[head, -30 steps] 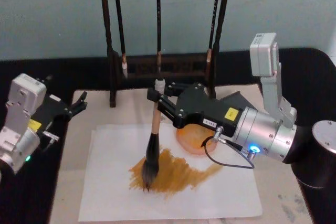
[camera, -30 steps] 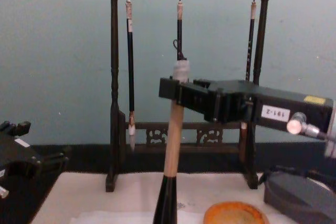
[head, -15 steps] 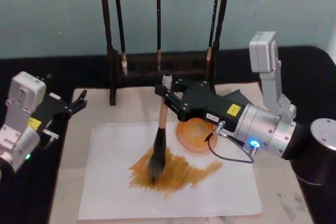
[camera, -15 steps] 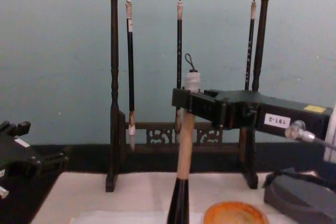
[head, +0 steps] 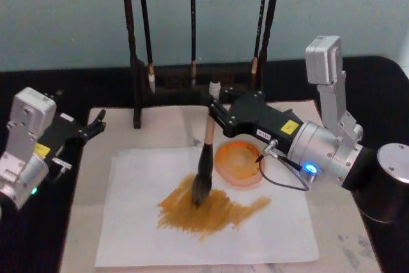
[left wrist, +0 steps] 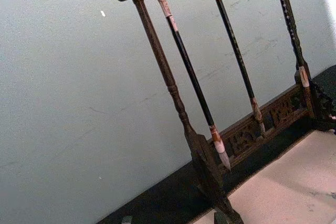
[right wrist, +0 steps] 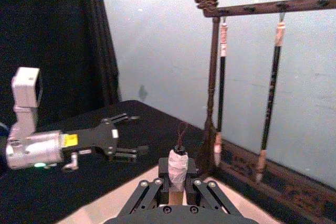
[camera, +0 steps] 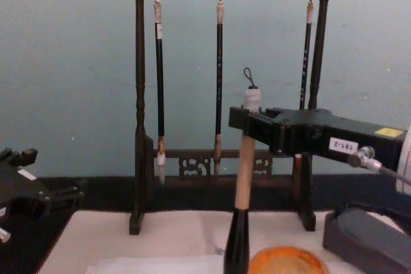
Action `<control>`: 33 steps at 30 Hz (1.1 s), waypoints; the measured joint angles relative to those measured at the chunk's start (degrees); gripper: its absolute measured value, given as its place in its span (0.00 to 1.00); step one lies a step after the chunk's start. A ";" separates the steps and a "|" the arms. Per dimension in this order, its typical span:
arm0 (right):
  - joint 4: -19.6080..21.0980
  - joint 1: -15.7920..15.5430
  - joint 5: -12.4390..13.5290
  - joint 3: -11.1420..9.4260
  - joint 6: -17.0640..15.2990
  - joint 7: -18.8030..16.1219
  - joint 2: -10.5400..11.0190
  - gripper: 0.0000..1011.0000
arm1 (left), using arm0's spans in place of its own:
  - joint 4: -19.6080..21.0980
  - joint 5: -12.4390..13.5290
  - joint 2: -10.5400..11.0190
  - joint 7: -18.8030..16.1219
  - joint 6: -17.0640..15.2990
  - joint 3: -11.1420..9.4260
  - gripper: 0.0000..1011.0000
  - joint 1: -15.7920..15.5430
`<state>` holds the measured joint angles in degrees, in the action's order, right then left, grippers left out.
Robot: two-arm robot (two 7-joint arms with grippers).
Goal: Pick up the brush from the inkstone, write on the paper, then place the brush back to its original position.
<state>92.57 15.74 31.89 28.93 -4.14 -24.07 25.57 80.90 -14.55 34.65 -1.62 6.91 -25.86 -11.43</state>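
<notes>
Since a second ago the brush [head: 206, 158] has swept toward the robot's right across the paper [head: 268, 241], from the left end of the brown stain [head: 211, 212] to its upper edge, and it is now just beside the orange dish [head: 238, 164]. Its handle leans slightly, with the pale cap toward the rack [head: 136, 87], and its bristles are down on the stain.

Plenty of white paper lies open in front of the stain and to its left, and bare mat [head: 80, 228] runs beyond the paper's left edge. Behind, the room is tighter: the rack stands along the mat's back edge with thin brushes [head: 146, 36] hanging from it. The dish sits at the paper's back right part.

Reaching in low from the right, the right gripper [head: 214, 108] holds its forearm nearly level over the dish, jaws clamped on the tan handle just under the cap. From the chest, the brush [camera: 244, 184] hangs below the gripper [camera: 249, 120], with a grey block [camera: 366, 239] at the right.

Off the mat's left edge, the left gripper [head: 96, 124] is parked over the black bench [head: 383, 94], well apart from the paper, jaws spread.
</notes>
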 joint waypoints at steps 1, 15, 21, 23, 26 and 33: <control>-0.03 -0.07 -0.30 -0.13 0.17 0.17 -0.08 0.17 | 0.00 0.00 0.00 0.00 0.00 0.00 1.00 0.00; 0.15 -1.02 -3.56 -1.80 1.58 0.50 -1.24 0.17 | 0.00 0.00 0.00 0.00 0.00 0.00 1.00 0.00; 0.85 -1.43 -3.46 -2.35 1.17 -0.27 -1.48 0.17 | 0.00 0.00 0.00 0.00 0.00 0.00 1.00 0.00; 1.24 -1.61 -3.13 -2.53 0.94 -0.61 -1.50 0.17 | 0.00 0.00 0.00 0.00 0.00 0.00 1.00 0.00; 1.85 -1.93 -2.01 -2.94 0.61 -1.09 -1.58 0.17 | 0.00 0.00 0.00 0.00 0.00 0.00 1.00 0.00; 3.04 -2.25 -0.88 -3.25 0.39 -1.49 -1.29 0.17 | 0.00 0.00 0.00 0.00 0.00 0.00 1.00 0.00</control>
<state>95.61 13.48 31.01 25.68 -3.75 -25.56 24.27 80.90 -14.55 34.65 -1.62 6.91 -25.86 -11.43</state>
